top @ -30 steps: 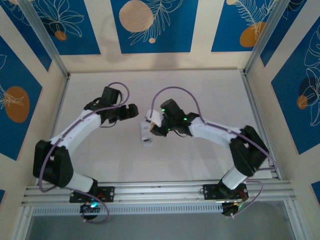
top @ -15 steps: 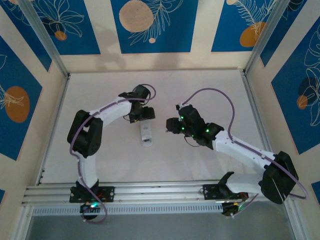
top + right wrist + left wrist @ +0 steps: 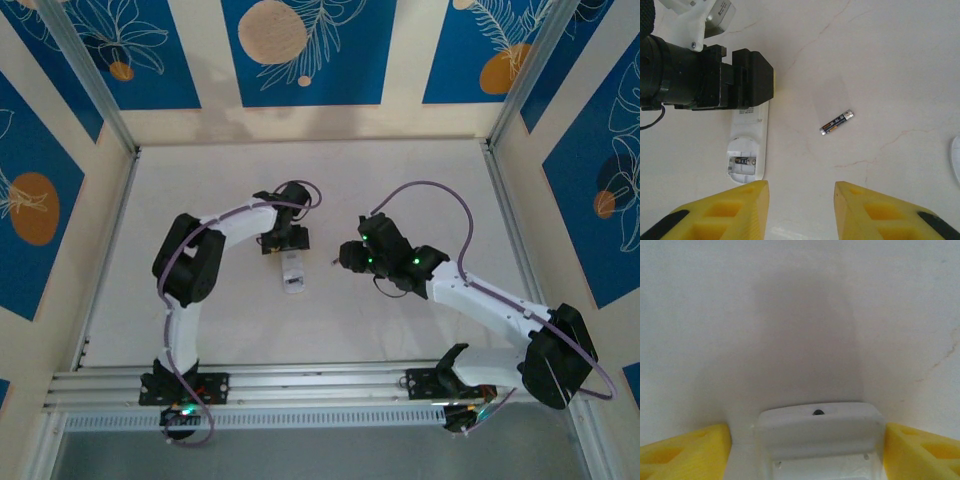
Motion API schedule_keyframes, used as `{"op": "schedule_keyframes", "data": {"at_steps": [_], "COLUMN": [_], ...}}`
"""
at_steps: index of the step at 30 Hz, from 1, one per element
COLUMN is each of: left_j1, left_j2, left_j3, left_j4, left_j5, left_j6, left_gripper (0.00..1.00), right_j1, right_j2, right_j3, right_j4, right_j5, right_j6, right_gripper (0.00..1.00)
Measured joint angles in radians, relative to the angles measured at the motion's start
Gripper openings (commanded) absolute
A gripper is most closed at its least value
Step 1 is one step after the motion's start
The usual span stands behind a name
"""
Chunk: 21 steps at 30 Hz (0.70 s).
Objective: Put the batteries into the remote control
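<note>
The jaws of the left gripper (image 3: 807,450) stood wide astride the far end of the remote control (image 3: 751,127), not clamped on it. Those of the right gripper (image 3: 801,205) hung partly open and empty above the table (image 3: 880,60). The remote lay flat with its compartment open, and what looked like one seated battery (image 3: 742,161) inside. The loose battery (image 3: 836,122) lay on the table, apart from the remote. It was probably light, rigid, smooth and apt to roll, so it likely wanted a pinch across its mid-length.
</note>
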Motion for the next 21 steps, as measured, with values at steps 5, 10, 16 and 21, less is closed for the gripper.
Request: {"op": "schedule_keyframes", "data": {"at_steps": [5,10,16,21], "left_j1": [0.000,0.000,0.000,0.000], "left_j2": [0.002,0.004,0.005,0.005], "left_j3": [0.005,0.005,0.005,0.005], "left_j4": [0.002,0.006,0.007,0.008], "left_j5": [-0.002,0.001,0.001,0.001], "left_j6": [-0.001,-0.008,-0.022,-0.027], "left_gripper": [0.70,0.65,0.60,0.59], "right_j1": [0.019,0.074,0.138,0.154], "right_j2": [0.011,0.076,0.205,0.325], "right_j3": [0.003,0.041,0.087,0.113], "right_j4": [-0.003,-0.019,0.012,0.064], "right_j5": [0.000,-0.003,-0.032,-0.072], "right_j6": [0.044,0.149,0.249,0.276], "right_gripper": [0.29,0.28,0.26,0.24]}}
